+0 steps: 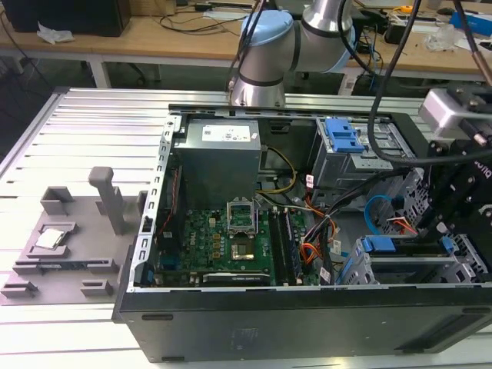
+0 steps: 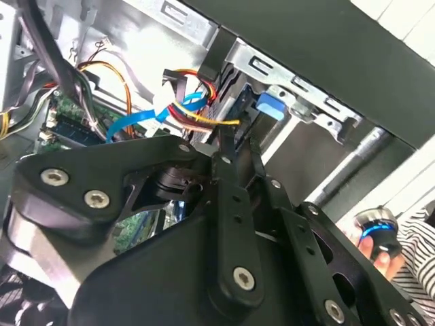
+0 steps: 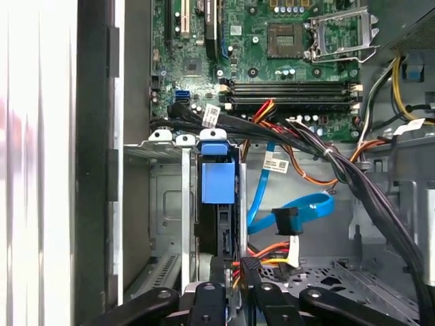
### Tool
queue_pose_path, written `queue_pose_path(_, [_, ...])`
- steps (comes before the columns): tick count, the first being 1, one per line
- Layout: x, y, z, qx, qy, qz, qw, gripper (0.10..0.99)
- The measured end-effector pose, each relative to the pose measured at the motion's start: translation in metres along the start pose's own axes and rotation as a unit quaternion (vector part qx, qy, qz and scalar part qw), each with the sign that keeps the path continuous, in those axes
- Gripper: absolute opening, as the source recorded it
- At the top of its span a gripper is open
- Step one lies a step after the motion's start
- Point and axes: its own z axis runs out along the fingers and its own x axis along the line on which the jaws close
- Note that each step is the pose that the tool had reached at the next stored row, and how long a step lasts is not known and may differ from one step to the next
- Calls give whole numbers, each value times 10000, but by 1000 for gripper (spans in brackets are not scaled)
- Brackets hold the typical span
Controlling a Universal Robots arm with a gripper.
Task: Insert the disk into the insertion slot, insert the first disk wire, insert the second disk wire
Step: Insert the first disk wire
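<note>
Bright blue plastic framed the disk, a flat rectangular hard drive. It sat edge-on inside the insertion slot, the low bay of the silver perforated sheet-metal cage by the front of the open case.

In both wrist views the black two-fingered gripper hung at the drive's exposed end. Its fingers were drawn together, pinching the small dark plug of the first disk wire, a thin bundle of red, orange and black strands. The plug lay just beside the drive's edge; whether it was seated could not be told.

The second disk wire, a thin flat light-blue cable, curved in a loose loop near the bundle. Its own plug hung free, apart from the drive.

The green motherboard lay beyond the cage. In the second wrist view a person's hand held a small device outside the case.

The bundle looked light and limp, so it would likely sag and offer no push along its length. The moulded plug was probably the only stiff part, and the sound place to grip was across its flat sides, squarely. Its contacts seemed delicate, and a tilted plug would likely bind.
</note>
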Motion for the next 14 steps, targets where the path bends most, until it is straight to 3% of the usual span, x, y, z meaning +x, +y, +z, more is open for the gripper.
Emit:
queue_pose_path(3, [-18, 5, -98, 1, 0, 0, 10000, 224])
queue_pose_path(4, [-21, 7, -130, 2, 0, 0, 10000, 157])
queue_pose_path(7, [-23, 11, -230, 4, 0, 0, 10000, 106])
queue_pose_path(14, [-22, 12, -252, 4, 0, 0, 10000, 106])
